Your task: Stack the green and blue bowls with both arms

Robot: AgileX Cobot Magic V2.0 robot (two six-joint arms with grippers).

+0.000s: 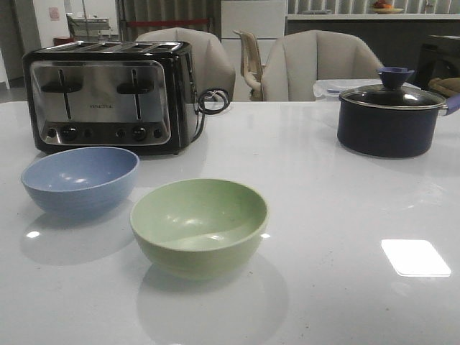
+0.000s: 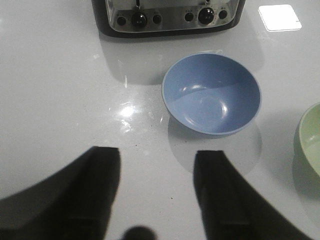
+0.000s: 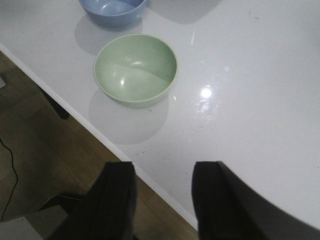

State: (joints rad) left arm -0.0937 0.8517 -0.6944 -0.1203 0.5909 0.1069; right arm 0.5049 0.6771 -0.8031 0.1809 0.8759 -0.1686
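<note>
The pale green bowl [image 1: 199,226] stands upright and empty on the white table, front centre. The dusty blue bowl [image 1: 80,180] stands upright and empty to its left, close in front of the toaster. The two bowls are apart. Neither arm shows in the front view. In the left wrist view my left gripper [image 2: 156,160] is open and empty above the table, short of the blue bowl [image 2: 211,93]; the green bowl's edge [image 2: 311,137] shows beside it. In the right wrist view my right gripper [image 3: 164,172] is open and empty over the table's front edge, short of the green bowl [image 3: 135,69]; the blue bowl [image 3: 113,10] lies beyond.
A chrome and black toaster [image 1: 108,93] stands at the back left with its cord behind it. A dark navy lidded pot [image 1: 389,116] stands at the back right. Chairs [image 1: 316,63] stand behind the table. The table's front edge [image 3: 125,155] and the wooden floor show below the right gripper.
</note>
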